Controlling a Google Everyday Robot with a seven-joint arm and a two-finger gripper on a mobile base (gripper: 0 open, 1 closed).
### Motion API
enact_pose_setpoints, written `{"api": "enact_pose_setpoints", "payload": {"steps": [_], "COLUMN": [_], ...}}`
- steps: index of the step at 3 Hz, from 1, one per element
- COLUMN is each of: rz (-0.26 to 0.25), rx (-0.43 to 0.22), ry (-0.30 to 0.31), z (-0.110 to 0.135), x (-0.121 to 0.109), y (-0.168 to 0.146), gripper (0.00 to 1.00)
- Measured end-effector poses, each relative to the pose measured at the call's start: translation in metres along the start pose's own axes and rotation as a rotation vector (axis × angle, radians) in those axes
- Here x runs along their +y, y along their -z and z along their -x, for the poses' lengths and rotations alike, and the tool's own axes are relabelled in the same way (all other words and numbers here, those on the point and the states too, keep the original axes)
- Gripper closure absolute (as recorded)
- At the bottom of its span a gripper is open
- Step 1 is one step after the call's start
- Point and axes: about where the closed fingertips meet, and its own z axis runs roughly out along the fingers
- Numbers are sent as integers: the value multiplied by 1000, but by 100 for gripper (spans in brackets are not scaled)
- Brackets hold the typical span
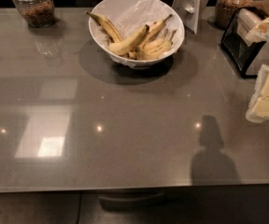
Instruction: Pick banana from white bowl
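The white bowl [172,20] stands at the back middle of the grey counter, lined with crinkly white paper. It holds several bananas. The banana [156,28] is long and slim with a thin dark stem pointing up right, and it lies across the bowl's right half. A plumper banana [127,44] with a black tip lies in front of it. A thin brown-backed banana [104,25] leans on the left wall. My gripper [266,96] is at the right edge, white and pale yellow, well to the right of the bowl and nearer the front.
A glass jar [33,6] stands at the back left and another jar [231,6] at the back right. A white card stand [190,6] is just behind the bowl's right side. A black wire holder [243,42] sits at the right. The counter's front edge [125,188] runs across the bottom.
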Motion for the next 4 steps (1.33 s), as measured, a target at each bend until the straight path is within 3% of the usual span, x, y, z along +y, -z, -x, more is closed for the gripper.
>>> {"api": "enact_pose_setpoints", "payload": {"steps": [1, 2, 3, 4], "rz": [0, -33, -128, -223], "rx": [0, -18, -92, -215], "ry": [0, 16, 118, 287], "z": [0, 3, 19, 55], "x": [0, -5, -20, -51], "y": [0, 3, 8, 10], "gripper": [0, 0, 0, 0]}}
